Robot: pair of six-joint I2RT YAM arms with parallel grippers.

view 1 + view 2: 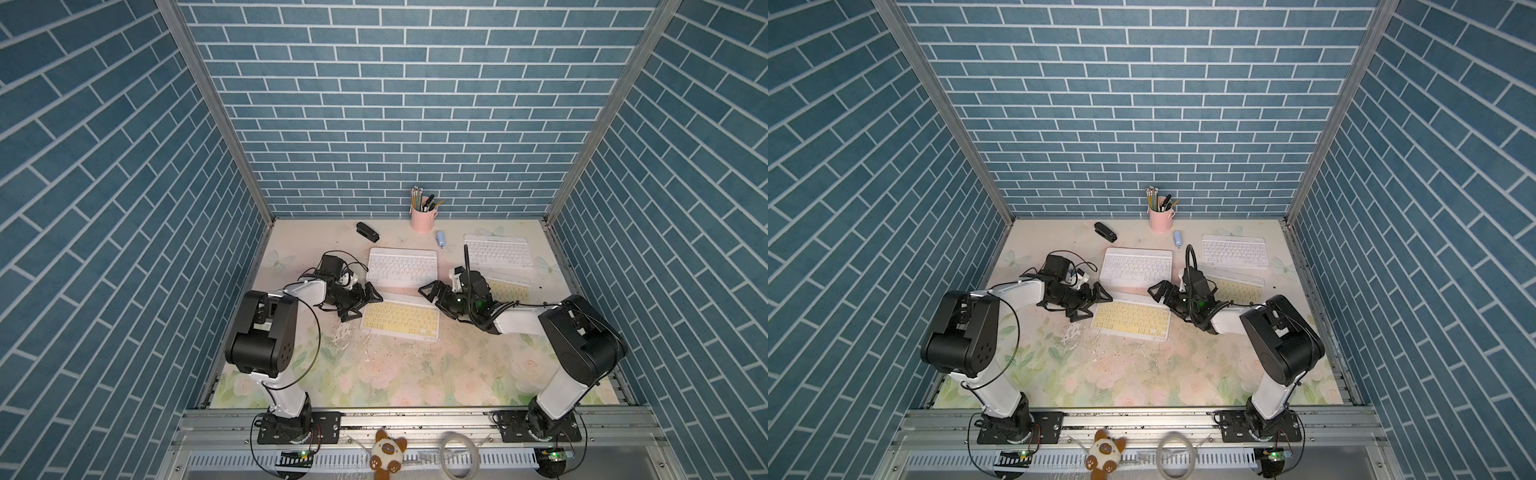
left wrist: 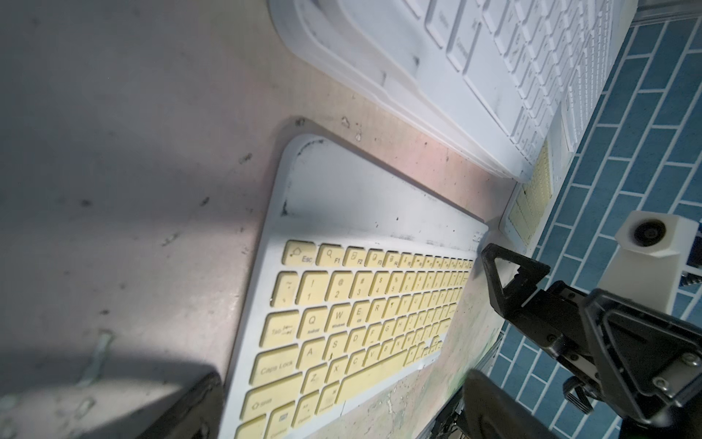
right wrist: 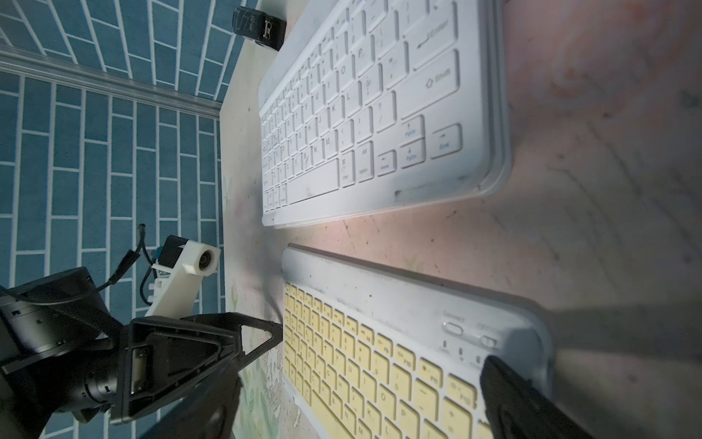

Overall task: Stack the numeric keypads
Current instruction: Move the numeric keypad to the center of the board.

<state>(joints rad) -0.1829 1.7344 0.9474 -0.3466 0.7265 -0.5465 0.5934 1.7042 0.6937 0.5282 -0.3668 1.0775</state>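
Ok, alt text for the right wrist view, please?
A yellow-keyed keypad lies flat on the table beside a white-keyed keypad, a gap between them. The open left hand sits at the yellow one's short edge; the right hand's finger shows over its other end. A black stapler lies beyond the white one.

The left arm (image 1: pixel 266 332) and right arm (image 1: pixel 582 340) rise from their bases, bend at the elbow and reach inward. The left pincer (image 1: pixel 366 305) and right pincer (image 1: pixel 434 300) point toward each other, well apart — both held low, jaws spread wide, each empty.
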